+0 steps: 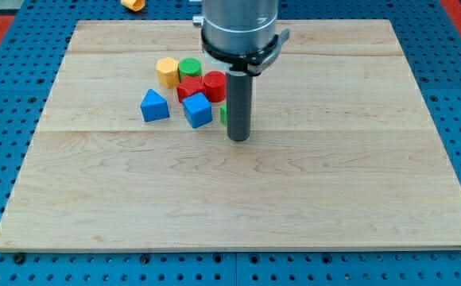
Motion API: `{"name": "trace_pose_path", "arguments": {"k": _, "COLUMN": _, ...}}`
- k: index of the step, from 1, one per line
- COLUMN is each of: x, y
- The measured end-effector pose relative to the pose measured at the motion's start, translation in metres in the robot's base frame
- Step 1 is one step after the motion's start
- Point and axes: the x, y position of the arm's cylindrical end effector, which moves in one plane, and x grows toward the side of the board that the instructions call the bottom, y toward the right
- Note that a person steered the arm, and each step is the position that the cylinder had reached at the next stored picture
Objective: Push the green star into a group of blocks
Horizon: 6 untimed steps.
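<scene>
The green star [224,113] is mostly hidden behind my rod; only a green sliver shows at the rod's left edge. My tip [239,138] rests on the board just below and to the right of that sliver. To the left lies a cluster: a blue cube [198,110], a red star [188,88], a red cylinder [214,84], a green cylinder [190,68] and a yellow hexagon [168,71]. A blue triangular block [154,106] sits a little left of the blue cube. The green star lies right next to the blue cube and red cylinder.
The wooden board [238,199] lies on a blue pegboard surface. A yellow piece [133,4] lies off the board at the view's top. A red mat [0,24] shows at the top left corner.
</scene>
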Motion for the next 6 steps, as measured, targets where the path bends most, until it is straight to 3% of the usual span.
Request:
{"name": "trace_pose_path", "arguments": {"k": 2, "x": -0.016, "y": -0.027}}
{"name": "trace_pose_path", "arguments": {"k": 3, "x": -0.014, "y": -0.011}}
{"name": "trace_pose_path", "arguments": {"k": 4, "x": -0.002, "y": 0.042}}
{"name": "trace_pose_path", "arguments": {"k": 6, "x": -0.037, "y": 0.029}}
